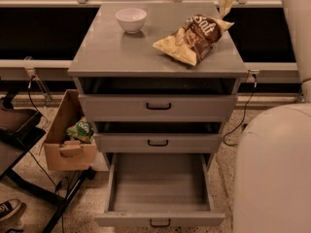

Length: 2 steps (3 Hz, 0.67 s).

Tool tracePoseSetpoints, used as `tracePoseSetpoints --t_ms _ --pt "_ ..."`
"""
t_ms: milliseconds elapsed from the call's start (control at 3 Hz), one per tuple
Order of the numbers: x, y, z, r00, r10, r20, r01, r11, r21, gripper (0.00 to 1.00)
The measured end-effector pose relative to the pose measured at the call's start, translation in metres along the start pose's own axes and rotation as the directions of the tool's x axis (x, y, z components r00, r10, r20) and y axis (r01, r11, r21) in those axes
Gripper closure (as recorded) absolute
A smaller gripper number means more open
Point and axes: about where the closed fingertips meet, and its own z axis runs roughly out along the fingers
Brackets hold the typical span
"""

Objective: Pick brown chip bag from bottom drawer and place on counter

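Note:
The brown chip bag (194,37), dark brown and pale yellow with white "Salt" lettering, lies on the right side of the grey counter (121,50). My gripper (227,1) hangs just above the bag's far right corner at the top edge of the view, apart from the bag; most of it is cut off. The bottom drawer (158,188) is pulled out, and its inside shows nothing in it. The two shallower drawers above it stand slightly open.
A white bowl (131,19) sits at the counter's back left. A cardboard box (68,144) with a green snack bag (81,129) stands on the floor to the left. My pale body (274,169) fills the lower right. A shoe (7,209) shows at bottom left.

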Motion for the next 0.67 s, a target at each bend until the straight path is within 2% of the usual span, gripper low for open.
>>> tracePoseSetpoints --t_ms 333,667 --pt "0.051 -0.011 -0.068 0.987 0.097 -0.131 -0.091 0.9944 0.054 0.00" --pt "0.093 -0.006 -0.140 0.950 0.203 -0.237 -0.174 0.9748 0.139 0.00"
